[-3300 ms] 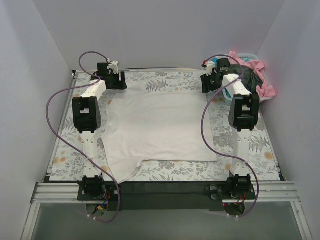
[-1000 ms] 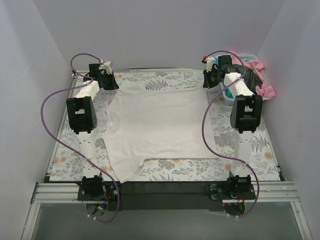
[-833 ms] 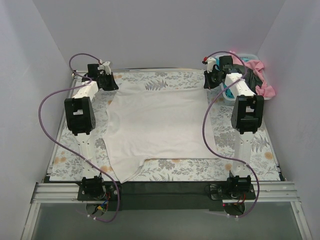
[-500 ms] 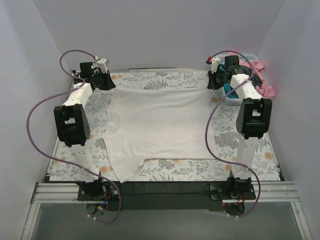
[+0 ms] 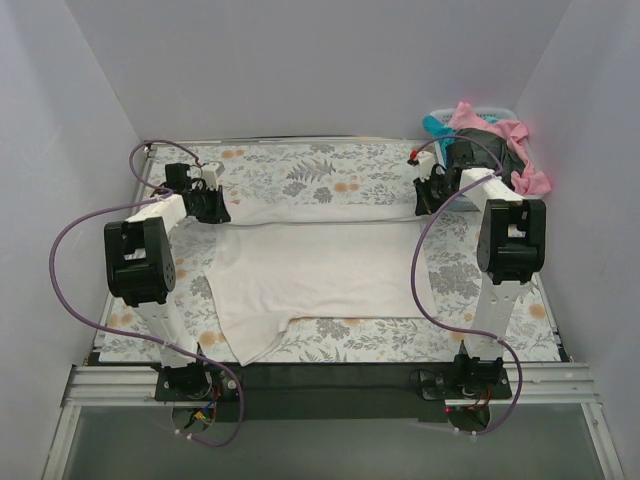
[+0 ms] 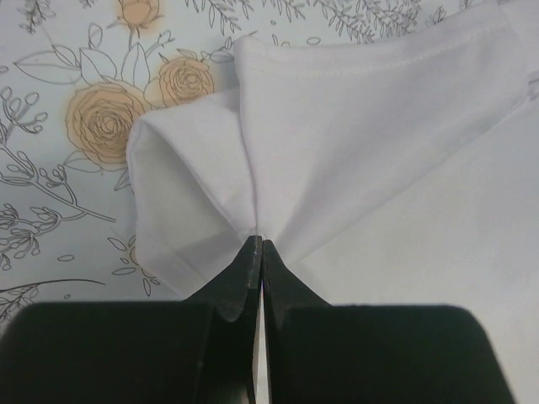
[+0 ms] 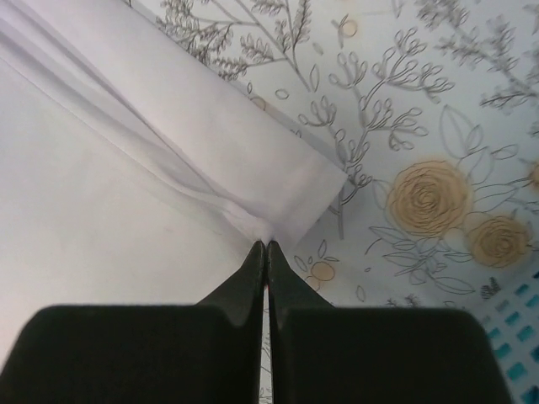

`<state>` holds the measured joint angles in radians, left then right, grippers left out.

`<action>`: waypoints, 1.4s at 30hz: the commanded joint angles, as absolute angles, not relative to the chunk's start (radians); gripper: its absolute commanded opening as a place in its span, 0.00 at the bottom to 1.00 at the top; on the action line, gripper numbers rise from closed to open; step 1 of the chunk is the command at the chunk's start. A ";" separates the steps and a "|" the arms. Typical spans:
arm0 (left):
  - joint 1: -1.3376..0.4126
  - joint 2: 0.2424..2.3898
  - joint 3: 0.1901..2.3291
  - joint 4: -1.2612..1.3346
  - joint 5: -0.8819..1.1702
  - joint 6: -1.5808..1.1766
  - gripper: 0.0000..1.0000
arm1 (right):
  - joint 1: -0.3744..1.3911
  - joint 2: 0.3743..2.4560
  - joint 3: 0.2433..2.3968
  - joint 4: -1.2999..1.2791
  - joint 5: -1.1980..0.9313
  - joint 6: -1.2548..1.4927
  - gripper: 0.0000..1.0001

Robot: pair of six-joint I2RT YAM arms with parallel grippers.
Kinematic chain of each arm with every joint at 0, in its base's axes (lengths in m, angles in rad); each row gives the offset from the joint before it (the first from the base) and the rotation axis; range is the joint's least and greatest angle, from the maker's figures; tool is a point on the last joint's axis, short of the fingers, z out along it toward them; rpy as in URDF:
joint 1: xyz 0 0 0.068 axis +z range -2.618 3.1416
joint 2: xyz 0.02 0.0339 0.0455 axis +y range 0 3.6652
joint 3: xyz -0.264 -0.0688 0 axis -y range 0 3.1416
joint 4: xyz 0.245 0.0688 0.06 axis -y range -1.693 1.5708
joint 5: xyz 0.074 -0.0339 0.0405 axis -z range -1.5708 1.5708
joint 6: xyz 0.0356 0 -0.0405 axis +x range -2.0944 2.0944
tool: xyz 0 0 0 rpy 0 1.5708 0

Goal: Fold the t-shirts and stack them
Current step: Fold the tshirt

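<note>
A large white t-shirt (image 5: 320, 270) lies spread on the floral sheet, its far edge lifted and folded toward the near side. My left gripper (image 5: 213, 207) is shut on the shirt's far-left corner; the left wrist view shows white cloth (image 6: 337, 143) pinched at the fingertips (image 6: 258, 242). My right gripper (image 5: 424, 197) is shut on the far-right corner, with the hem (image 7: 253, 160) bunched at its tips (image 7: 266, 245). More t-shirts, pink (image 5: 515, 135), teal (image 5: 436, 123) and dark (image 5: 480, 152), are heaped in the basket at the back right.
The fern-and-flower printed sheet (image 5: 330, 165) covers the table. A white plastic basket (image 5: 495, 112) stands at the far right corner beside the right arm. White walls close in on three sides. Purple cables loop from both arms.
Both grippers have pulled the shirt's far edge toward the near side, folding it over. The arms have drawn back from the far edge and the floral sheet now shows behind the shirt.
</note>
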<state>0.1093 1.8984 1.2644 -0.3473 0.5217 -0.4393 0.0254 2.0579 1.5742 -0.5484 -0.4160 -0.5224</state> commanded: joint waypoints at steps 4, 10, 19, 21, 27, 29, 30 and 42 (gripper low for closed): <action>0.115 1.853 1.235 -0.310 0.477 -0.394 0.00 | 0.017 2.013 1.509 -0.555 -0.414 -0.577 0.01; 0.107 1.829 1.246 -0.325 0.500 -0.410 0.00 | 0.018 2.034 1.532 -0.557 -0.414 -0.569 0.01; 0.106 1.721 1.164 -0.376 0.482 -0.429 0.00 | 0.017 2.033 1.562 -0.565 -0.417 -0.557 0.01; 0.104 1.717 1.140 -0.376 0.474 -0.425 0.00 | 0.018 2.036 1.565 -0.568 -0.420 -0.555 0.01; 0.103 1.749 1.097 -0.365 0.460 -0.419 0.00 | 0.017 2.051 1.562 -0.572 -0.402 -0.564 0.01; 0.103 1.766 1.091 -0.365 0.453 -0.411 0.00 | 0.017 2.054 1.566 -0.575 -0.400 -0.568 0.01; 0.103 1.773 1.092 -0.367 0.440 -0.411 0.00 | 0.017 2.057 1.569 -0.583 -0.402 -0.571 0.01; 0.097 1.853 1.377 -0.472 0.574 -0.465 0.41 | 0.017 1.974 1.637 -0.649 -0.489 -0.565 0.48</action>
<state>0.1017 1.8267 1.2957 -0.4808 0.5251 -0.4301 0.0231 2.0472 1.5566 -0.6319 -0.4316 -0.5838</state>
